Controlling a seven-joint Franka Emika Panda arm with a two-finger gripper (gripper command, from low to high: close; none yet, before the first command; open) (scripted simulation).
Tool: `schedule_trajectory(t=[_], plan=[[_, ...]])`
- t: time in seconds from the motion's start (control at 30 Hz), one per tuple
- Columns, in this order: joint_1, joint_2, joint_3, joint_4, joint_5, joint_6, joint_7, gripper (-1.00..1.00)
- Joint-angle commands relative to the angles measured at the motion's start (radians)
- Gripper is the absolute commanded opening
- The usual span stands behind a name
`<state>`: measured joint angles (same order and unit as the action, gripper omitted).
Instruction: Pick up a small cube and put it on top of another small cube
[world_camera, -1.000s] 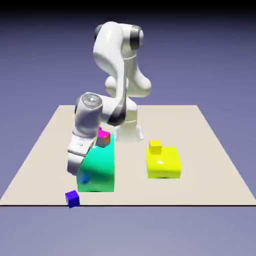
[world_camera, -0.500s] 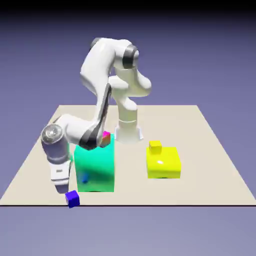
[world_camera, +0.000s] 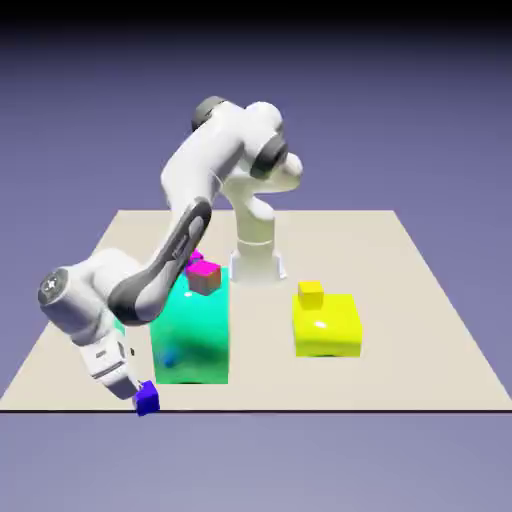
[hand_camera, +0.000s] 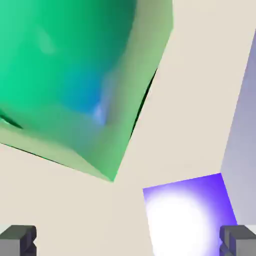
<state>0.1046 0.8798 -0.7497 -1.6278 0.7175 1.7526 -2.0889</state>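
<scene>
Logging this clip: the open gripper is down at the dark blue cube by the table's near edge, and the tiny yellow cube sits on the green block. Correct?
Not quite. In the exterior view the tiny yellow cube sits on the large yellow block, not the green block. The rest stands.

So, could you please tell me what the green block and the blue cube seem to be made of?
Both are rendered, so this is only their look. The green block looks like glossy plastic: soft, blurry reflections, including a bluish patch, show on its face. The blue cube looks like smooth plastic too, with a bright white glare on top.

Low-reaching arm, tool (world_camera: 133, 385) agape
</scene>
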Motion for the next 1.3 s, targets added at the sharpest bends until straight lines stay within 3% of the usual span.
schedule_trajectory(t=[0.0, 0.17, 0.27, 0.3, 0.43, 0.77, 1.27], plan=[[0.014, 0.018, -0.026, 0.011, 0.041, -0.014, -0.044, 0.0], [0.051, 0.072, -0.095, 0.05, 0.141, -0.06, -0.179, 0.0], [0.064, 0.141, -0.038, -0.004, 0.208, 0.047, -0.214, 0.0], [0.064, 0.141, -0.038, -0.004, 0.208, 0.047, -0.214, -1.0], [0.046, 0.053, -0.079, 0.046, 0.147, -0.063, -0.173, -1.0], [-0.041, -0.309, 0.212, -0.055, 0.236, -0.116, -0.07, -1.0], [0.095, -0.823, 0.625, -0.599, -0.275, 0.03, -0.138, -1.0]])
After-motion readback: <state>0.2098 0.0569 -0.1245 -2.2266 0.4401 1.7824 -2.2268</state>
